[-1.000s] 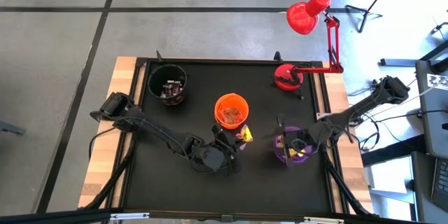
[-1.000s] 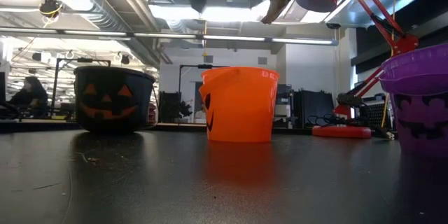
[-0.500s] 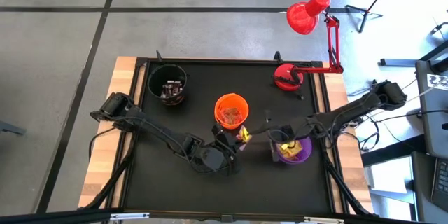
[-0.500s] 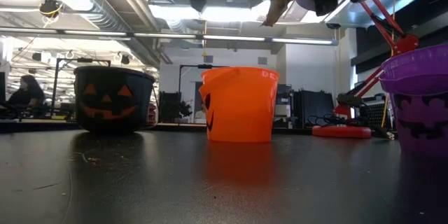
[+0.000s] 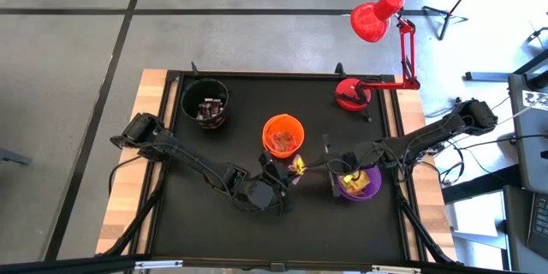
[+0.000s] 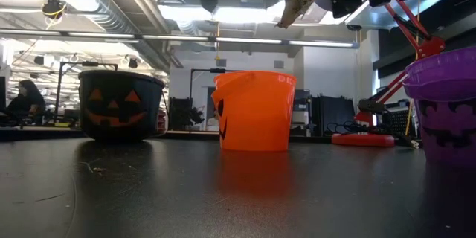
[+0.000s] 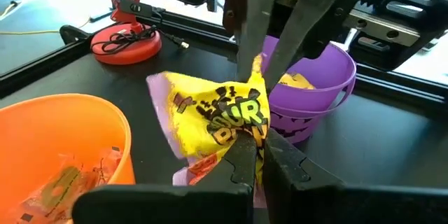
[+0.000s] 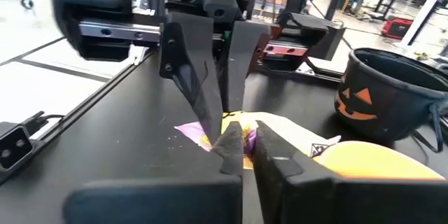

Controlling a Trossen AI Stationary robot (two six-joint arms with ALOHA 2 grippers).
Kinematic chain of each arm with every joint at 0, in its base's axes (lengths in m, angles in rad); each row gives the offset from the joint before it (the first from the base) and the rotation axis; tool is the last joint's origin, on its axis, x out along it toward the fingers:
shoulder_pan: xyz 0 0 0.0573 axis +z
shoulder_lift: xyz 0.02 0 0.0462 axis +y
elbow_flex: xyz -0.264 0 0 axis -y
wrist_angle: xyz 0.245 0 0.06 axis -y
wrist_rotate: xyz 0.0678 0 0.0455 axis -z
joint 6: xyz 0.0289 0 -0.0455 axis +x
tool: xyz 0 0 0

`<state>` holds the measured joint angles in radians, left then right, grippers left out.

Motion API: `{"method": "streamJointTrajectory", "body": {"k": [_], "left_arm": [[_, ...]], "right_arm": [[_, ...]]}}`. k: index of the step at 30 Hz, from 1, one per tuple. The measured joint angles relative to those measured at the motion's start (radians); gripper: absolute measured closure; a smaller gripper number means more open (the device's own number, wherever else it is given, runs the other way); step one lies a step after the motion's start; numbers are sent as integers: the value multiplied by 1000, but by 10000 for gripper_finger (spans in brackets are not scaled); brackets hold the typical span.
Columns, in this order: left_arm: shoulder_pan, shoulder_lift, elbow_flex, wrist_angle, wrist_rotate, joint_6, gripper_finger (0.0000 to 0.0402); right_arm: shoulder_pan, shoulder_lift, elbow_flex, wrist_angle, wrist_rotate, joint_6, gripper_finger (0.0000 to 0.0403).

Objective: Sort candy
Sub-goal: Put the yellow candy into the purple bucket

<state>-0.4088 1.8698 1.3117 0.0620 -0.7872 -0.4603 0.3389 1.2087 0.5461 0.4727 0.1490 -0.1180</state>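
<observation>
- While both arms met above the worktop (image 5: 214, 150), a candy (image 7: 220, 115) in a crumpled bright yellow wrapper with pink and brown print hung in the air between the orange cup (image 5: 282, 134) and the purple cup (image 5: 360, 183).
- The left pincer (image 7: 254, 140) was closed tight on one edge of that candy.
- The right pincer (image 8: 241, 143) was pinched shut on the same wrapper from the opposite side, so both held it at once.
- From above, the candy was only a small yellow speck (image 5: 298, 165) among dark arms; more yellow sweets lay in the purple cup and dark ones in the black cup (image 5: 205, 103).
- At worktop height, only a tan scrap (image 6: 297, 4) showed high over the orange cup.
- A red lamp (image 5: 377, 17) stood at the far right corner.
</observation>
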Motion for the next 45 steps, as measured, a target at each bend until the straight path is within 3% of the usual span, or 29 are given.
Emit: {"method": "streamJointTrajectory", "body": {"k": [5,13,17,26,29,37,45], "left_arm": [[0,0,0,-1,-1,-20,391],[-3,-4,0,-1,-17,1,308],[-22,-38,0,-4,-75,43,284],[-68,-66,1,-39,-203,78,282],[-68,-66,1,-81,-200,46,282],[-61,-66,0,-118,-200,17,282],[-56,-66,0,-122,-197,13,282]], "right_arm": [[0,-7,0,-6,-19,-18,390],[2,-81,0,-103,-29,-13,396],[2,-181,10,-230,-76,35,400],[25,-389,77,-663,-248,142,401],[59,-431,94,-802,-231,181,399],[176,-489,186,-1112,-35,320,398],[246,-489,234,-1264,-22,417,398]]}}
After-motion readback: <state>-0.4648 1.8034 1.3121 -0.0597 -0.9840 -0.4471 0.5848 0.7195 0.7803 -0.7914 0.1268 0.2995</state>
